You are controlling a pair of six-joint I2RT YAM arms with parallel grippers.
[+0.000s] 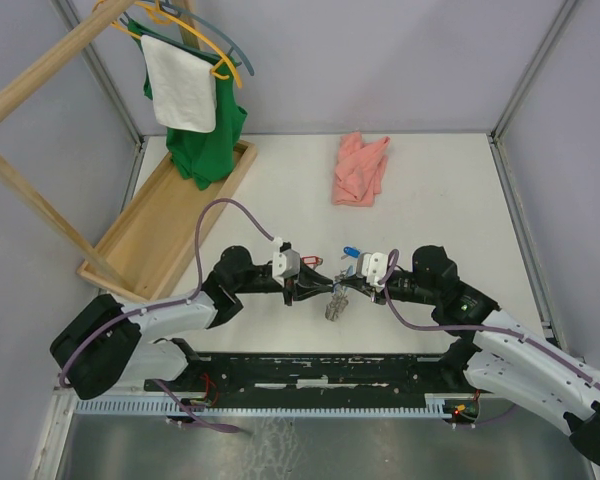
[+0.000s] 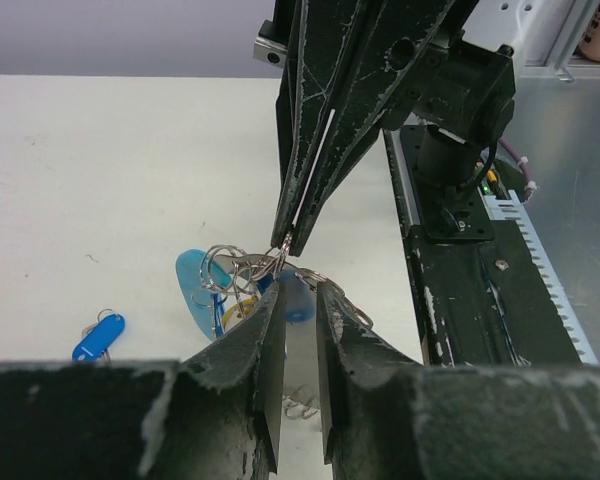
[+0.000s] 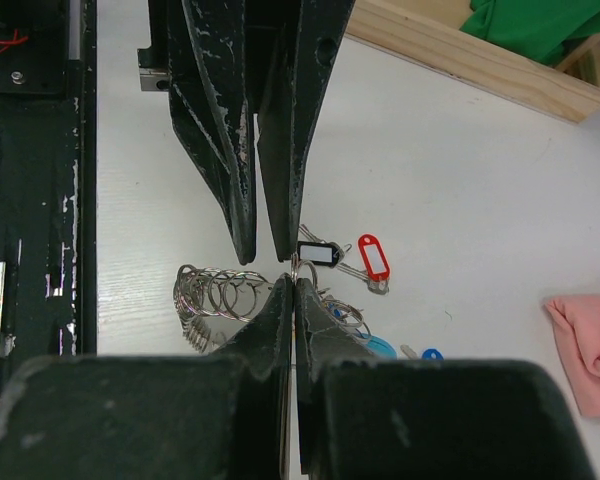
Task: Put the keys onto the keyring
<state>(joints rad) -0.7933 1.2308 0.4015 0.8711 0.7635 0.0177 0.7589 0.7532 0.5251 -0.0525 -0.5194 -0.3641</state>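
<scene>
The keyring [image 1: 335, 307] hangs as a bunch of silvery loops between both grippers at mid-table. My right gripper [image 3: 294, 280] is shut on a thin ring wire at the top of the keyring [image 3: 215, 290]. Facing it, my left gripper [image 2: 300, 292] has its jaws a narrow gap apart, tips at the bunch next to the light-blue tag [image 2: 193, 285]. A small blue piece shows at that gap; I cannot tell whether it is touched. On the table beyond lie a black-tagged key [image 3: 317, 252], a red-tagged key [image 3: 373, 257] and a blue-tagged key [image 2: 100, 337].
A wooden tray [image 1: 170, 215] lies at the back left under a wooden rack with a green garment [image 1: 208, 140] and white towel [image 1: 180, 85] on hangers. A pink cloth [image 1: 360, 168] lies at the back centre. A black rail [image 1: 320, 370] runs along the near edge.
</scene>
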